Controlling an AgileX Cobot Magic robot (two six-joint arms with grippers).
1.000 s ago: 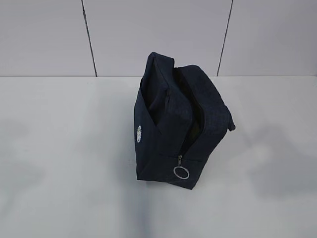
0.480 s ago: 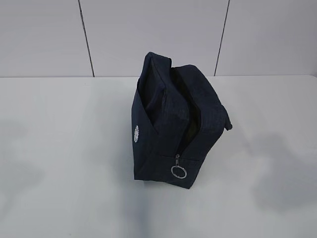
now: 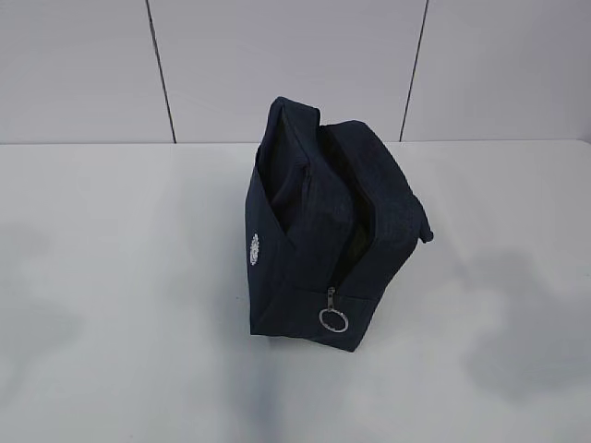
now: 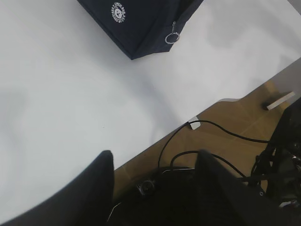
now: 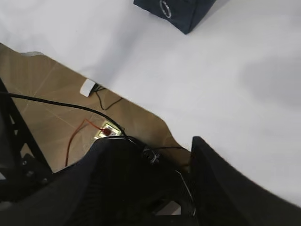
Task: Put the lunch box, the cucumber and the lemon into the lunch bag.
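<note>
A large dark navy fabric lunch bag (image 3: 323,231) stands alone near the middle of a white table (image 3: 111,305), a pale panelled wall (image 3: 277,65) rising behind it. On the bag's left face sits a small round white logo (image 3: 256,249); to its right a zipper ends low on the near corner, where a silver ring pull (image 3: 333,319) hangs. The top gapes open along the zipper line, and the inside appears dark, too shadowed to tell what, if anything, lies within. A strap handle (image 3: 423,229) juts out at the right edge.

From the left wrist view, the left gripper (image 4: 155,183) hangs over the table's near edge, its two dark fingers (image 4: 96,188) spread apart with nothing between them, the bag's logo corner well off at the top of the frame. Below it lie a brown floor (image 4: 244,117) and black cables (image 4: 221,132).

From the right wrist view, the right gripper (image 5: 153,179) likewise hovers past the table's edge, its fingers (image 5: 221,183) parted and holding nothing, the bag's ring-pull corner (image 5: 165,8) far away at the top. A red wire (image 5: 77,134) trails on the floor beneath.
</note>
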